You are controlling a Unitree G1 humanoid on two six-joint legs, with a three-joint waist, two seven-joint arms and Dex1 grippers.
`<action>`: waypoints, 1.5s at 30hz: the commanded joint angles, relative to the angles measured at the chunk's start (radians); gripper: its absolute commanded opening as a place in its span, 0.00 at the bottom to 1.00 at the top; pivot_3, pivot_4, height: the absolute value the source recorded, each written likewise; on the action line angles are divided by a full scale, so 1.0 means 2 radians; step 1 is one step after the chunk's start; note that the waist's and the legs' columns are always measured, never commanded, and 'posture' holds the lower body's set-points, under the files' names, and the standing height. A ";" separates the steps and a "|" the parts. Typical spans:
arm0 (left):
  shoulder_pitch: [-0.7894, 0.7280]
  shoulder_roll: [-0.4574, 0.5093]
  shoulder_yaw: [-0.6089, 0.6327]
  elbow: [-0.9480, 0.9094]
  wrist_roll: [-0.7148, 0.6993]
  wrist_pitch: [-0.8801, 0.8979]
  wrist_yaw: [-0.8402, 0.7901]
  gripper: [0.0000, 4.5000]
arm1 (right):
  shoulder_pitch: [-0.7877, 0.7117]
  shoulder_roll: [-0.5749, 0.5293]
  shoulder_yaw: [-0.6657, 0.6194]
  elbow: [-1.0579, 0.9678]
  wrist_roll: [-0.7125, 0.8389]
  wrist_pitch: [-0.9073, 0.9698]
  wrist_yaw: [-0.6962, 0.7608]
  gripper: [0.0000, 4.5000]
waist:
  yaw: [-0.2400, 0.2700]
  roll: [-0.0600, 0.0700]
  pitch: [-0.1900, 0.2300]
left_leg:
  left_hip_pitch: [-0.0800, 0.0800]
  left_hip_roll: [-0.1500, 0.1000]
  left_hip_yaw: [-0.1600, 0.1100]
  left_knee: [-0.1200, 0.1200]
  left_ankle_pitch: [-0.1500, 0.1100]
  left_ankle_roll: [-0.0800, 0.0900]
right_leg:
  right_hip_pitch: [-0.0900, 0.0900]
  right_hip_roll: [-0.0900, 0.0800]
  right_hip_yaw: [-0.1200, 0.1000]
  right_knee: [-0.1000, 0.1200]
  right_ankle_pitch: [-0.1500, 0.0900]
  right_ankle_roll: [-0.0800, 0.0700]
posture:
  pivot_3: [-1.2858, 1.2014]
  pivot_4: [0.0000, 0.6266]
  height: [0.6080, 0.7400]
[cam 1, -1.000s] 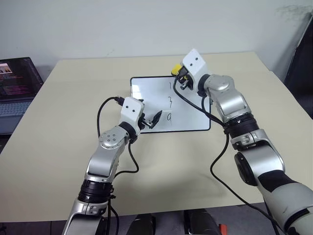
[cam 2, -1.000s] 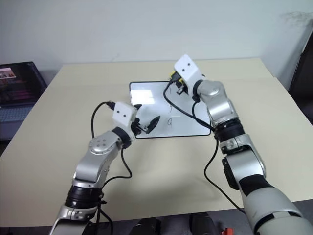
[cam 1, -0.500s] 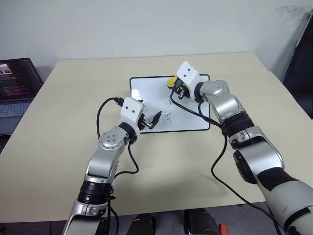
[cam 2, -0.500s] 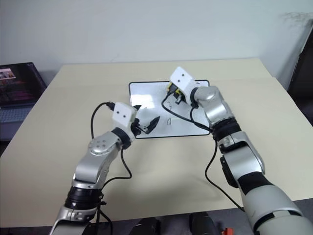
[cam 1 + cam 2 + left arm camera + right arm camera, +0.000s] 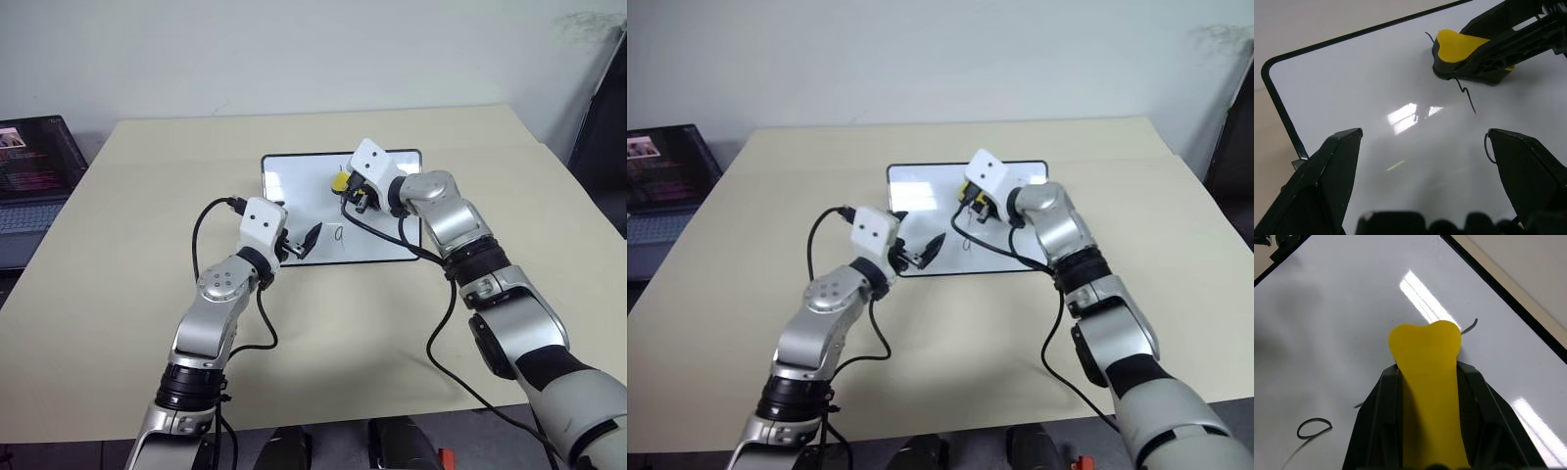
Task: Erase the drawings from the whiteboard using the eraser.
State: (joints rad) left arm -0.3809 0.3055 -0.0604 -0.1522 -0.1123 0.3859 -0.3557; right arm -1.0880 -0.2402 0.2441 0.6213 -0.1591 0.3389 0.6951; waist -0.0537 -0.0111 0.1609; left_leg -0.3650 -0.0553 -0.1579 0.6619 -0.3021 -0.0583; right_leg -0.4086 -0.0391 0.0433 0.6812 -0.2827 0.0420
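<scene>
The right gripper (image 5: pixel 345 192), clamped on the small yellow eraser (image 5: pixel 339 182), had swept down the glossy black-framed whiteboard (image 5: pixel 294 181) at frame centre; part of the top mark still showed, the middle half wiped, the lowest drawing (image 5: pixel 339 233) remained. The left gripper (image 5: pixel 302 244) hung apart.

The right claw (image 5: pixel 345 191) and its white wrist housing cover the middle of the whiteboard (image 5: pixel 294 181), hiding the upper part of the drawings (image 5: pixel 338 233); in the head views just the lowest mark shows clearly. The eraser (image 5: pixel 1429 382) is partly hidden between the right claw's fingers, and its dark underside is too covered to judge contact with the board. In the left wrist view the whiteboard is cut off by the picture's edges, and the lowest mark sits partly behind a finger (image 5: pixel 1528 171). The laptop (image 5: pixel 34 181) is cropped by the picture's edge
</scene>
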 commanded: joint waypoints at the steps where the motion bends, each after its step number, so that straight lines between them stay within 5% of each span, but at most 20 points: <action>1: -0.009 -0.006 0.003 -0.016 0.001 -0.008 0.004 1.00 | -0.001 -0.010 -0.023 -0.043 0.011 0.020 -0.014 0.25 | 0.001 0.000 0.000 | 0.000 0.000 0.000 0.000 0.000 0.000 | 0.000 0.000 0.000 0.000 0.000 0.000 | 0.52 0.24 1.00; 31: -0.011 -0.008 0.005 -0.027 0.004 0.006 0.010 1.00 | -0.067 0.043 -0.005 0.116 -0.003 -0.071 -0.054 0.25 | -0.003 0.000 0.000 | 0.000 0.000 0.001 0.000 0.000 0.000 | 0.000 0.000 0.000 0.000 0.000 0.000 | 0.52 0.24 1.00; 45: -0.010 -0.010 -0.002 -0.016 0.002 -0.004 0.006 1.00 | -0.047 0.033 -0.037 0.013 0.022 -0.024 -0.043 0.25 | -0.002 0.000 0.000 | 0.000 0.000 0.000 0.000 0.000 0.000 | -0.001 0.000 0.000 0.000 0.000 0.000 | 0.52 0.24 1.00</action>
State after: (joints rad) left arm -0.3957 0.2859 -0.0716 -0.1554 -0.1101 0.4046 -0.3403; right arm -1.1741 -0.1654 0.2047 0.7340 -0.1374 0.2723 0.6071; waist -0.0567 -0.0110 0.1610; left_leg -0.3661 -0.0552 -0.1578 0.6614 -0.3021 -0.0584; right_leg -0.4102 -0.0389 0.0436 0.6808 -0.2827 0.0419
